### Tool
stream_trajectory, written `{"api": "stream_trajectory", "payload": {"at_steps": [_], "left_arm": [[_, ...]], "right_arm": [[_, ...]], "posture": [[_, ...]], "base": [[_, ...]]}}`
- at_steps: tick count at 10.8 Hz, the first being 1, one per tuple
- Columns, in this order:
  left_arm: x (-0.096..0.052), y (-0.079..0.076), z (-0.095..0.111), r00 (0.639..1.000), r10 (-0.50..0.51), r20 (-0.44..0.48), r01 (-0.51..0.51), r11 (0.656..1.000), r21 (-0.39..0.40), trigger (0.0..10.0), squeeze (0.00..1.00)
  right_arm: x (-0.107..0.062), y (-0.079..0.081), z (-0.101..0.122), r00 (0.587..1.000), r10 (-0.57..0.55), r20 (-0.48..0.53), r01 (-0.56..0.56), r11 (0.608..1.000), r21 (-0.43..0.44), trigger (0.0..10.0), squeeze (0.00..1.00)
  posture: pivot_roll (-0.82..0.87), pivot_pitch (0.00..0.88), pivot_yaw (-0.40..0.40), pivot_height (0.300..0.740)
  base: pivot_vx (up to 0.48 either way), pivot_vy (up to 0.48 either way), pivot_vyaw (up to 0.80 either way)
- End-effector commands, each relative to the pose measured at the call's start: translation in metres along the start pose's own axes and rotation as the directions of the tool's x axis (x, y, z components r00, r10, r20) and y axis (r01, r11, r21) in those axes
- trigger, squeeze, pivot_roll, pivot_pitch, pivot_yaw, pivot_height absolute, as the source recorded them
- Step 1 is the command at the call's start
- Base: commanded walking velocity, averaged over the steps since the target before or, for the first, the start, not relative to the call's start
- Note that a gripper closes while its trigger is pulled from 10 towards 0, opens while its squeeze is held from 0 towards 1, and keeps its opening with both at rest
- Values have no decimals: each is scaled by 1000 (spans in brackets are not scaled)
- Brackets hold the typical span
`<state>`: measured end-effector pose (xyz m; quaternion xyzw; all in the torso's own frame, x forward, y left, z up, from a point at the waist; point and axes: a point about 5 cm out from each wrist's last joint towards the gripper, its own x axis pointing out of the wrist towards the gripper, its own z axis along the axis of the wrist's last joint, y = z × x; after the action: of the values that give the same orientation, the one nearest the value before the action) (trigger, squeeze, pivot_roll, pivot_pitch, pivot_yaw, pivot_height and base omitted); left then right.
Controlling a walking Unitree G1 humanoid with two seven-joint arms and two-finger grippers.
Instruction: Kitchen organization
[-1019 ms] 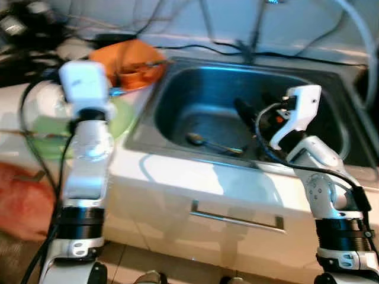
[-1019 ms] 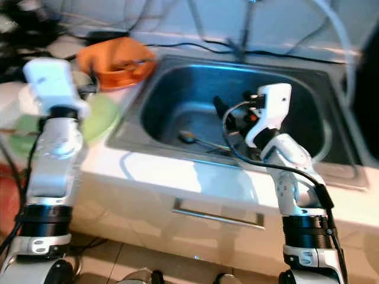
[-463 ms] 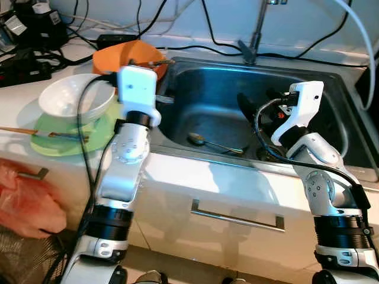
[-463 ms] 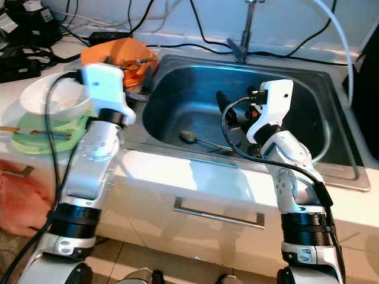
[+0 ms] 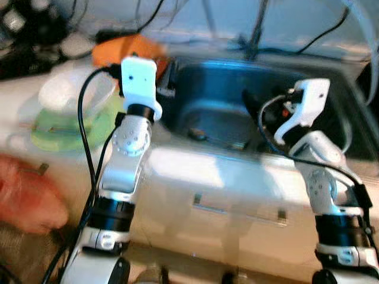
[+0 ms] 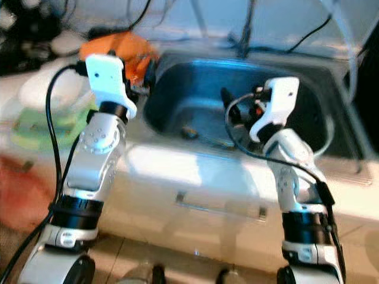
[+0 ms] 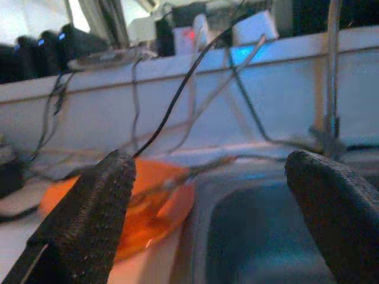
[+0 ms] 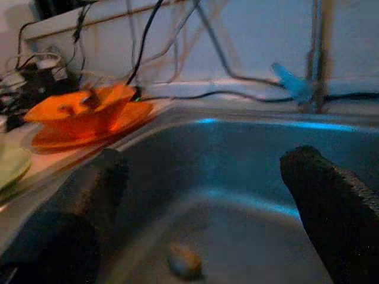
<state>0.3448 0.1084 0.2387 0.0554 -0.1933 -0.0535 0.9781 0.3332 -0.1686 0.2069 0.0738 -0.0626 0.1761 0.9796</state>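
A steel sink (image 5: 308, 83) is set in the white counter, with a spoon (image 5: 198, 135) lying on its floor; the spoon (image 8: 185, 263) also shows in the right wrist view. My left gripper (image 7: 213, 163) is open at the sink's left rim, facing the orange bowl (image 7: 148, 201). My right gripper (image 8: 204, 160) is open too, held over the basin above the spoon. The orange bowl (image 5: 127, 47) sits on the counter left of the sink. A white bowl (image 5: 71, 92) rests on a green plate (image 5: 65, 127) further left. The head views are blurred.
A faucet (image 7: 331, 89) rises behind the sink among several cables. Dark electrical gear (image 5: 23, 35) crowds the back left counter. A reddish bag (image 5: 23, 195) hangs at the lower left. A drawer handle (image 5: 237, 207) runs below the counter front.
Over the second, my left arm swung from above the green plate rightwards to the sink's left rim. The right arm has stayed put. The head views have blurred and shifted slightly.
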Motion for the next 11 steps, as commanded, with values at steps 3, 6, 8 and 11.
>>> {"api": "stream_trajectory", "payload": {"at_steps": [3,6,8,11], "left_arm": [[1,4,1,1000,17,4,-17,1000,-9,10000,0],[2,20,-3,999,18,-34,-21,996,-88,10000,0],[2,19,-3,999,1,-37,-6,994,-112,10000,0],[-1,18,-7,999,7,-43,-13,991,-130,10000,0]], "right_arm": [[2,0,2,1000,-1,3,1,1000,-8,10000,1000],[1,0,0,1000,-6,3,6,1000,-8,10000,1000],[1,1,0,1000,-3,3,3,1000,-11,10000,1000],[0,1,0,1000,-4,7,4,1000,-6,10000,1000]], "posture": [[5,32,33,740],[3,36,35,740],[2,38,36,740],[3,38,38,740]], "base": [[-454,0,0],[115,0,0],[364,0,0],[0,0,0]]}}
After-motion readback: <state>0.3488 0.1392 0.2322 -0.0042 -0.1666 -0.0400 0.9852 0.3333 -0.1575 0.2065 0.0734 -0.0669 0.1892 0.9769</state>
